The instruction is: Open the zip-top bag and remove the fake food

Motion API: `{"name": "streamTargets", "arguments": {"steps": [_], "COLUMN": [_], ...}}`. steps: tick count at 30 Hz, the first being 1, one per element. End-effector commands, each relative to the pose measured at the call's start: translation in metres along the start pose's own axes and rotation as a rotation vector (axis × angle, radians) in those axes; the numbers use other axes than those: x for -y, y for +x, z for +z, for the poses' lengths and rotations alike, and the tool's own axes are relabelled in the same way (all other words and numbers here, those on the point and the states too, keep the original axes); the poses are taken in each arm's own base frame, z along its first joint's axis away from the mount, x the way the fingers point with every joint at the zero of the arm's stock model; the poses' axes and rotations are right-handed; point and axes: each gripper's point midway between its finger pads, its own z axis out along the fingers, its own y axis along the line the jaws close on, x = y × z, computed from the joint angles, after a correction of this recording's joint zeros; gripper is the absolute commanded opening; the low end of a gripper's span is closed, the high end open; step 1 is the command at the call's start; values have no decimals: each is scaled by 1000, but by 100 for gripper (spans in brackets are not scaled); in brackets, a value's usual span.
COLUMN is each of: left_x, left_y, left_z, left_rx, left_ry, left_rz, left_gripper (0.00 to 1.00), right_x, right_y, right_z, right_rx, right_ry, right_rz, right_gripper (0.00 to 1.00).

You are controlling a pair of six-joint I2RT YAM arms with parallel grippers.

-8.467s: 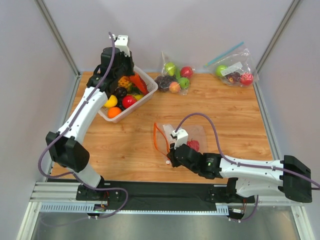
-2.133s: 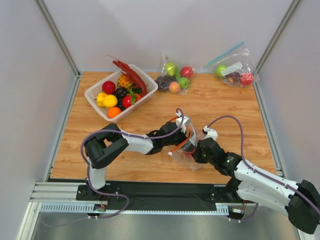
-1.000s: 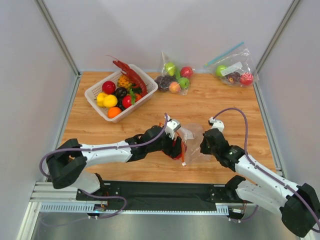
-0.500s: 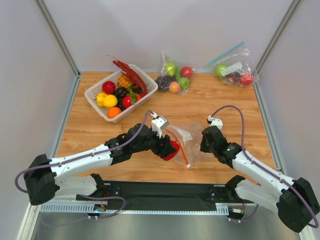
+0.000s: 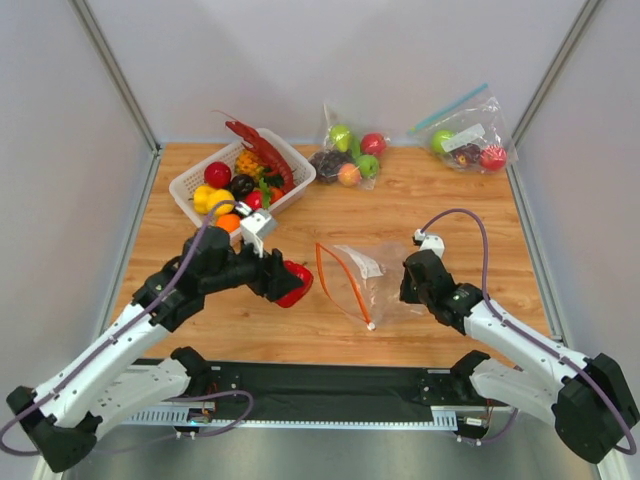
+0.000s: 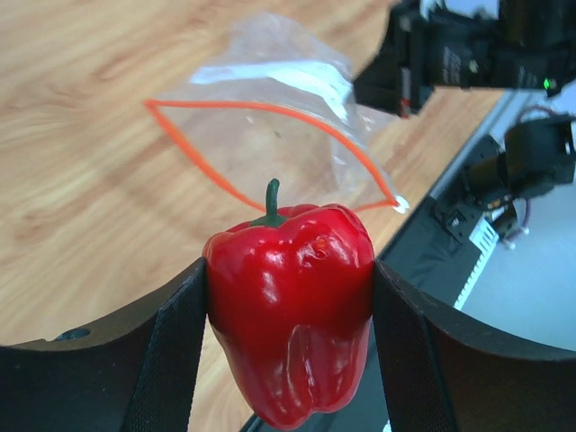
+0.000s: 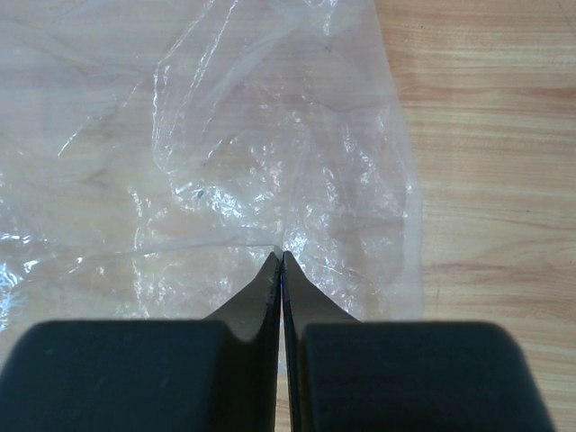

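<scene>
Left wrist view, left pincer [image 6: 290, 360] clamping red pepper [image 6: 288, 297], right pincer [image 7: 281, 270] pinching zip-top bag [image 7: 270, 135], white label [image 6: 270, 74] unreadable.

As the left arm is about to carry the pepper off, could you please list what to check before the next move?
1. Grip of left fingers on red pepper: ok.
2. Pepper fully outside the zip-top bag: ok.
3. Bag mouth open, orange zip strip parted: ok.
4. Bag's plastic pinched by right fingers: ok.
5. Nothing left inside the bag: ok.
6. Free spot in the basket for the pepper: cannot tell.
</scene>
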Motion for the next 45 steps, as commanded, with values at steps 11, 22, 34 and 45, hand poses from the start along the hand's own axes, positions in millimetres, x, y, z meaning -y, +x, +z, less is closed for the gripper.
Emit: {"name": "streamTargets", "arguments": {"steps": [11,22,34,45], "left_x": [-148,-250,-320,-337], "left_y": [-103,-160,-135,-96], "left_z": [-53,-70,-20,24], "left_rx": [193,326,198,61], "left_ry": [-364,-741,-795,-747], "left_rz": [-111,-91,-70,-65], "left_gripper": [15,15,15,18], "right_x": [-17,-25,-26,-27], "right_y": [-17,-9,-8,-9], "right_z": [-12,-21,-30,-31], "right_rx": [55,40,42,43], "right_ry": [-97,-164,-193,-198], "right_rz": [29,62,65,73], "right_gripper": [0,0,0,0]}}
